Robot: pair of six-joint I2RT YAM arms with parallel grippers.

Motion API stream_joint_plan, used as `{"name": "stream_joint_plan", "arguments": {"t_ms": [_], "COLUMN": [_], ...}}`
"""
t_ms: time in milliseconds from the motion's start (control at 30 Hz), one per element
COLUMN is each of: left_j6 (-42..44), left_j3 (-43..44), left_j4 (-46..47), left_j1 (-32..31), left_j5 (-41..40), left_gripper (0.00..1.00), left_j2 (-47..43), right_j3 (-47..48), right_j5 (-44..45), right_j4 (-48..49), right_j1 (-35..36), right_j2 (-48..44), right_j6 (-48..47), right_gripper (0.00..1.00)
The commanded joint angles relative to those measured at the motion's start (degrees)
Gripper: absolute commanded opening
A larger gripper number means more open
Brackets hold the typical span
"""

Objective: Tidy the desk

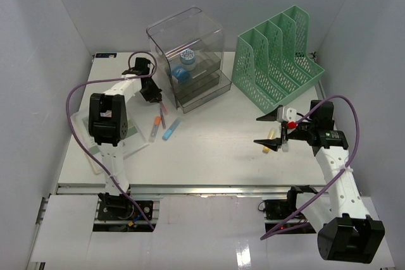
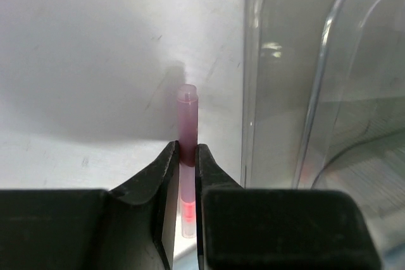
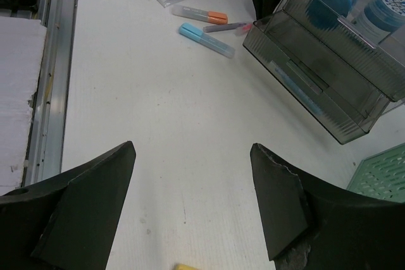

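The white desk (image 1: 215, 150) holds a clear smoky drawer box (image 1: 190, 55) and a green mesh file rack (image 1: 275, 61) at the back. My left gripper (image 1: 155, 96) sits at the drawer box's front left corner, shut on a pink marker (image 2: 186, 124) low over the desk. An orange marker (image 1: 155, 128) and a blue marker (image 1: 171, 129) lie just in front of it. My right gripper (image 1: 259, 130) is open and empty above the desk (image 3: 158, 105), with a yellow marker (image 1: 272, 144) just beneath it; only the marker's tip (image 3: 186, 267) shows in the right wrist view.
A white booklet (image 1: 136, 140) lies under the left arm at the desk's left side. Two blue round containers (image 1: 185, 62) sit in the drawer box's upper drawer. The metal rail (image 1: 209, 189) runs along the front edge.
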Motion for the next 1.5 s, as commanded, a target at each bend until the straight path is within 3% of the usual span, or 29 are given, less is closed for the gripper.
{"name": "stream_joint_plan", "arguments": {"t_ms": [0,200,400,600,700,867,1133,1300,1467], "left_j6": [-5.8,-12.9,-8.1,14.1,23.7,38.1,60.1,67.2,70.7], "left_j3": [-7.1,-26.5,-43.1,-47.6,-45.4,-31.1,-9.5,-1.2,0.3], "left_j4": [7.8,20.9,33.3,33.1,31.8,28.0,26.6,25.4,25.8], "left_j1": [3.6,6.8,5.5,-10.8,-18.8,-32.4,-34.0,-34.0,-34.0], "left_j5": [6.8,13.0,16.2,5.7,0.1,-12.8,-19.7,-20.4,-22.1], "left_gripper": [0.04,0.00,0.00,0.00,0.00,0.00,0.01,0.02,0.06], "left_j2": [-13.3,-27.5,-47.2,-66.5,-67.4,-53.2,-24.4,-15.5,-11.2], "right_j3": [-0.6,-1.7,-3.0,-3.6,-3.5,-3.5,-4.8,-4.8,-5.0], "right_j5": [-1.2,-0.9,-0.3,0.6,1.1,2.1,3.8,3.8,3.9], "right_j4": [-2.0,-3.1,-3.2,-2.8,-2.7,-2.5,-2.5,-2.2,-2.3], "right_j1": [-0.3,-0.4,-0.6,-0.7,-0.7,-0.8,-1.1,-1.4,-1.5], "right_j2": [-2.1,-4.4,-6.2,-6.4,-5.7,-5.1,-6.3,-5.7,-5.4], "right_j6": [-0.7,-0.1,0.9,1.2,1.3,1.3,1.8,1.9,1.8], "right_gripper": [0.80,0.80,0.80,0.80,0.80,0.80,0.80,0.80,0.80]}}
